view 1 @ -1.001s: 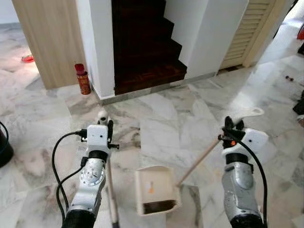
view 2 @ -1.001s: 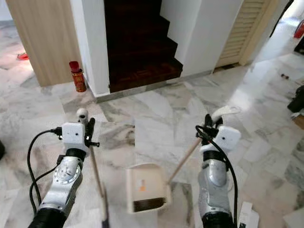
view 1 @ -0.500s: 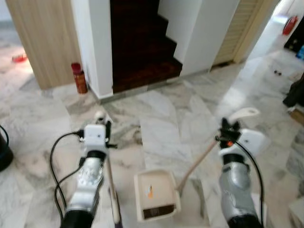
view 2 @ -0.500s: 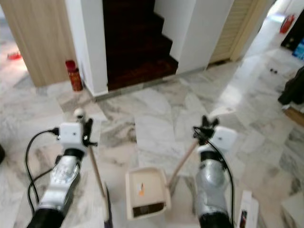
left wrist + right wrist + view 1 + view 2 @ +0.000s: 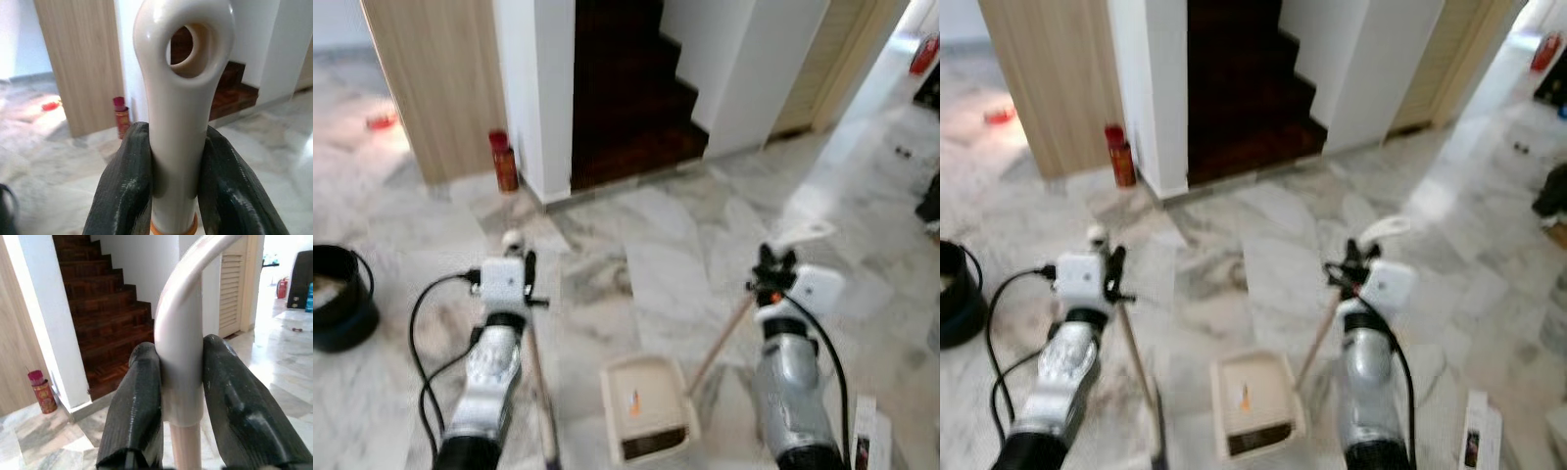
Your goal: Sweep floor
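My left gripper (image 5: 525, 275) is shut on the white top of a broom handle (image 5: 178, 73), which has a hanging hole at its end. The broom's wooden stick (image 5: 541, 392) slants down to the marble floor between my arms. My right gripper (image 5: 772, 268) is shut on the curved white grip (image 5: 182, 347) of a dustpan handle. That handle's wooden shaft (image 5: 717, 341) runs down to the cream dustpan (image 5: 644, 421), which rests on the floor between the two arms. In both wrist views the black fingers (image 5: 124, 191) press on either side of the grips.
A dark wooden staircase (image 5: 628, 108) rises straight ahead between white walls. A red can (image 5: 503, 162) stands by the wall corner next to a wooden panel (image 5: 431, 69). A black bucket (image 5: 339, 296) sits at the left. A small packet (image 5: 862, 443) lies at the lower right.
The camera has swung a little to the left, bringing the black bucket into view. Both grippers keep the same hold on broom and dustpan handles.
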Motion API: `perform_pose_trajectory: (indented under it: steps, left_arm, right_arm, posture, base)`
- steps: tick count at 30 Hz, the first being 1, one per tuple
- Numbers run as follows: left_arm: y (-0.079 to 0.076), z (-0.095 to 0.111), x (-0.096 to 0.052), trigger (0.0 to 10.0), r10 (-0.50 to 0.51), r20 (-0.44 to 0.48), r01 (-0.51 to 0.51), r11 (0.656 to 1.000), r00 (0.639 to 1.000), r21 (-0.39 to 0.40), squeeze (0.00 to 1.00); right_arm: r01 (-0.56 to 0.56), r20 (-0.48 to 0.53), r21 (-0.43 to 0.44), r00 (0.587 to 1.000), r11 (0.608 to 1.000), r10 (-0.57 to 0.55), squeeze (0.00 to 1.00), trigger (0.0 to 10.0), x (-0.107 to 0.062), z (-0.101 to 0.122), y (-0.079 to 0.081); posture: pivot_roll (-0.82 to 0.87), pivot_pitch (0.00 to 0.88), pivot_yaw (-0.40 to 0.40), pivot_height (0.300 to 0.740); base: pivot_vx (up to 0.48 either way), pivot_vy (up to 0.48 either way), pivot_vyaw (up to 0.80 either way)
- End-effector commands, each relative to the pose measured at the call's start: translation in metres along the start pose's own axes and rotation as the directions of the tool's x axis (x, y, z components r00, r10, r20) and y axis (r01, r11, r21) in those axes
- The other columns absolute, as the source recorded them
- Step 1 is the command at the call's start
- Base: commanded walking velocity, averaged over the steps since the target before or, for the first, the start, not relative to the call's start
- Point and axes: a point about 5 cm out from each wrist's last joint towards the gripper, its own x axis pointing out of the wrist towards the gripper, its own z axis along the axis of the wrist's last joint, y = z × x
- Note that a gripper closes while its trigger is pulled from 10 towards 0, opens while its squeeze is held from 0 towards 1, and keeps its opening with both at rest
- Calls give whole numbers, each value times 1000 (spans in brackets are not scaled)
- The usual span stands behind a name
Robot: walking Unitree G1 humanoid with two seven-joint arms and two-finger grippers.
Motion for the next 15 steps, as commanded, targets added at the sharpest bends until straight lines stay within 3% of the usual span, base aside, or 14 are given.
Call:
perform_pose_trajectory:
  steps: [1,5,10,15]
  left_arm:
    - [-8,12,6,10000,-22,49,22,1000,999,-8,0]
    - [-7,13,6,10000,-23,48,23,1000,999,-4,0]
    - [-7,13,6,10000,-28,50,28,1000,998,-3,0]
    - [-8,14,6,10000,-33,52,33,999,998,-2,0]
  right_arm:
    - [28,46,8,999,1000,-28,0,10000,3,10,-8]
    - [32,53,-5,998,999,-32,0,10000,2,11,-7]
    - [31,54,-6,998,999,-31,0,10000,1,10,-6]
    - [34,50,12,998,999,-35,0,10000,0,9,-6]
  posture:
    - [128,0,-79,740]
    - [128,0,-74,740]
    - [129,0,-70,740]
    - [131,0,-68,740]
  base:
    - [0,277,0]
    - [0,277,0]
    - [0,274,737]
    - [0,276,175]
